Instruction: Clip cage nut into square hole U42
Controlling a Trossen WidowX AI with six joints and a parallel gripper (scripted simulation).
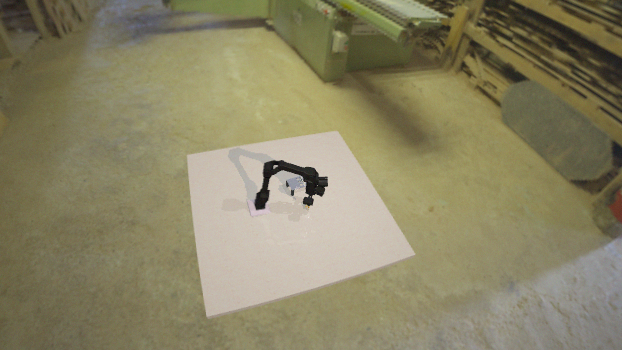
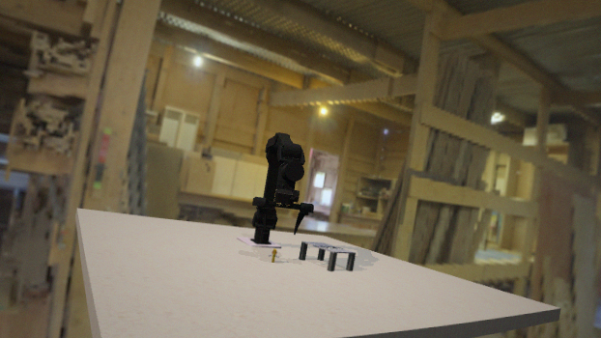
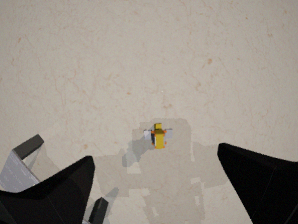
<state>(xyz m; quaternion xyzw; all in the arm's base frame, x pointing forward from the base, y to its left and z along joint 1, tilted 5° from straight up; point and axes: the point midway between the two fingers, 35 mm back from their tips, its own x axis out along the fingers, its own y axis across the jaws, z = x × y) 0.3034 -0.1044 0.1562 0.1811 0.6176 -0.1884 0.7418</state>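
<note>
The yellow cage nut [image 1: 308,207] [image 2: 273,255] [image 3: 159,139] stands on the table, with pale wings out to both sides in the wrist view. My gripper [image 2: 278,232] [image 3: 157,157] points down above it, open wide and empty. In the wrist view the nut lies between the two dark fingertips, a little beyond the line joining them. The grey rail plate [image 1: 294,183] [image 2: 340,250] [image 3: 15,174] stands on dark legs beside the nut, partly behind the arm in the top view. Its hole markings are too small to read.
The plate's dark legs [image 2: 331,261] [image 3: 99,211] stand close to the left finger in the wrist view. The arm's base sits on a small pink pad [image 1: 259,214] [image 2: 245,239]. The pale table [image 1: 300,270] [image 2: 193,290] ends in straight edges.
</note>
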